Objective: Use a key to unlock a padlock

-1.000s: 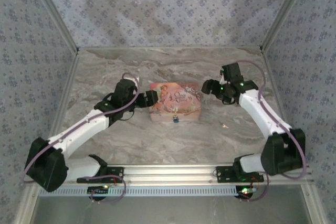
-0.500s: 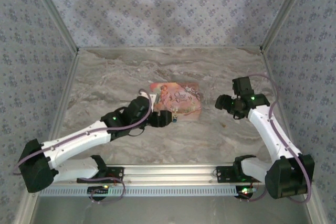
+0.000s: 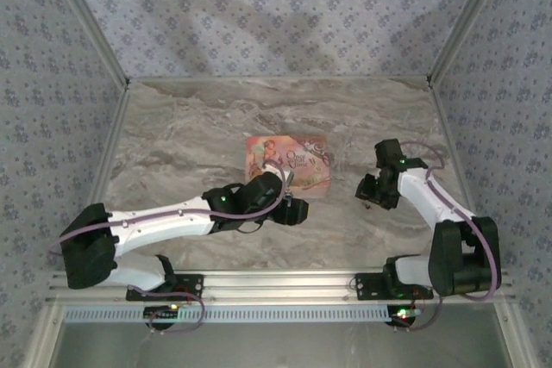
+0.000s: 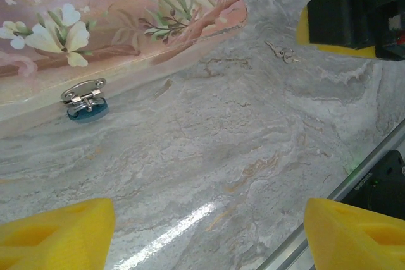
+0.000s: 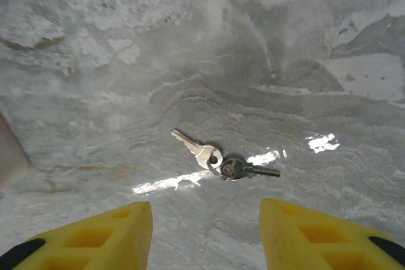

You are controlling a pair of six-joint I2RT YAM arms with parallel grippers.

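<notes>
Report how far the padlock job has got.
Done: nothing yet; the padlock hangs on the box and the keys lie ungrasped. In hand: the open right gripper hovers over the keys; the open left gripper faces the padlock. Left: grasp a key, insert, turn.

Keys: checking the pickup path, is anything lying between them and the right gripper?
Nothing. In the right wrist view, bare table lies between the right gripper and the keys.
</notes>
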